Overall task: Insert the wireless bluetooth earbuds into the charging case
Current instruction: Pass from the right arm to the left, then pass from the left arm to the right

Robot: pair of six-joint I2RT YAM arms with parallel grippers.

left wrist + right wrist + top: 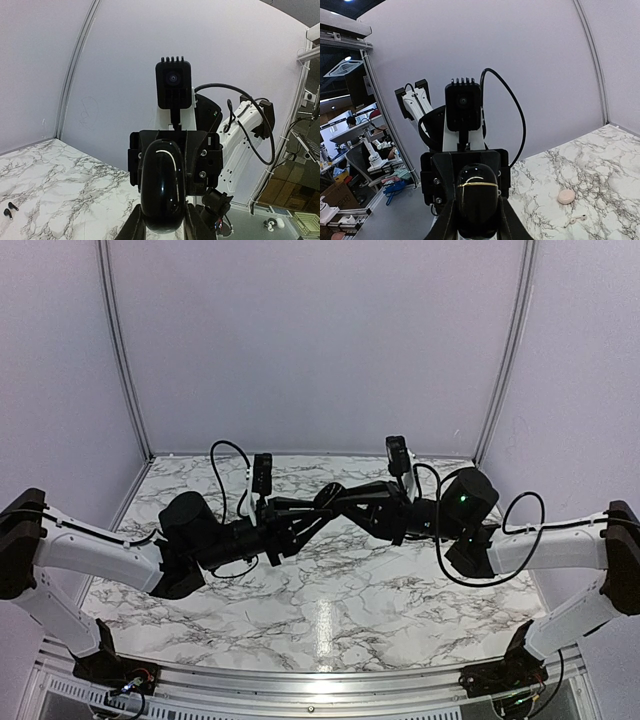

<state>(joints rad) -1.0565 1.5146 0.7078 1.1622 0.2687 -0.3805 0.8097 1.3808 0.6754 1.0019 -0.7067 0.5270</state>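
A glossy black rounded lump point(327, 494), the charging case, hangs in mid-air between both arms, above the middle of the table. My left gripper point(162, 222) is shut on the black lump point(161, 185) from the left. My right gripper point(476, 225) is shut on the same lump point(476, 197), which shows a thin gold seam line there. Two tiny black earbuds point(8, 209) lie on the marble at the far left of the left wrist view. A pale pink round thing point(566, 196) lies on the marble, away from both grippers. I cannot make out the earbuds or the pink thing in the top view.
A small white stemmed piece point(577, 219) lies just in front of the pink thing. The marble table point(330, 610) is walled by pale panels at the back and both sides. Both arms' cables loop above the grippers.
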